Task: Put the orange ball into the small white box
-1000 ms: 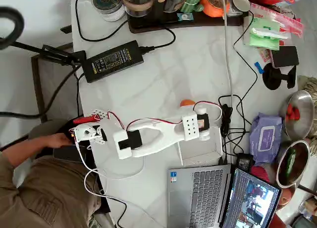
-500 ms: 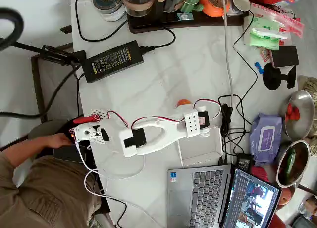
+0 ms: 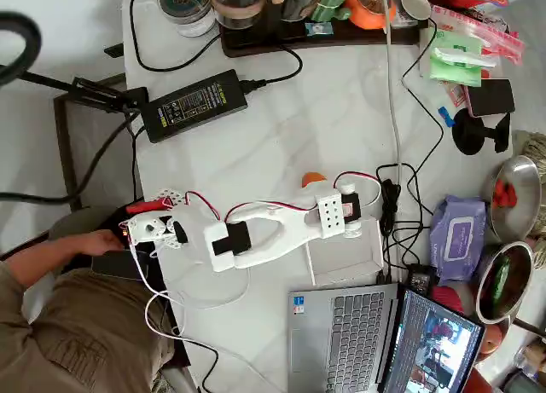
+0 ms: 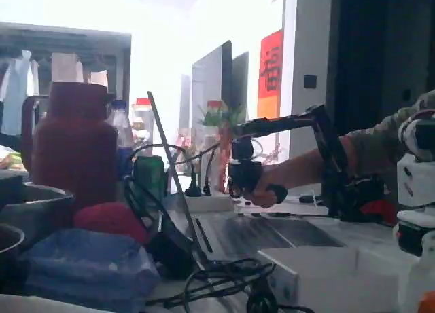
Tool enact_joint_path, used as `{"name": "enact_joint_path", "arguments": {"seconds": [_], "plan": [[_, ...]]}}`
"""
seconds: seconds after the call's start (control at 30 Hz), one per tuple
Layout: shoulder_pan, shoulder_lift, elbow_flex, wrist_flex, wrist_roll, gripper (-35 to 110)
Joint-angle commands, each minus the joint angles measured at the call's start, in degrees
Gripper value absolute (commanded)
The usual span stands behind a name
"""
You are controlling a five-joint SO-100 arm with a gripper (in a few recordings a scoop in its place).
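The orange ball (image 3: 312, 178) peeks out on the pale table just above the white arm's head in the overhead view, more than half hidden by it. My gripper (image 3: 317, 187) hangs right over the ball; its fingers are covered by the wrist block, so their state is unclear. The small white box (image 3: 348, 255) lies directly below the arm's head, a short way from the ball, and nothing shows inside it. In the fixed view the box (image 4: 319, 272) sits low in the foreground, and a white part of the arm (image 4: 416, 184) stands at the right edge.
A laptop (image 3: 341, 333) borders the box below, and cables with a black power adapter (image 3: 391, 210) lie to its right. A purple wipes packet (image 3: 459, 235) and metal bowls (image 3: 512, 188) fill the right side. A black power brick (image 3: 192, 103) lies at the upper left.
The arm's head has shifted a little up and to the right, and the visible part of the orange ball has shifted left.
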State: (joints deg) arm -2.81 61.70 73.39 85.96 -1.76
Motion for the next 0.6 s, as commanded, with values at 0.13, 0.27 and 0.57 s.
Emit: {"name": "enact_joint_path", "arguments": {"seconds": [0.13,0.27,0.57], "plan": [[-0.53,0.53,0.26,0.35,-0.7,14],[-0.53,1.41,-0.44,1.05,-0.7,15],[-0.53,8.26,-1.32,1.23,-0.53,15]]}}
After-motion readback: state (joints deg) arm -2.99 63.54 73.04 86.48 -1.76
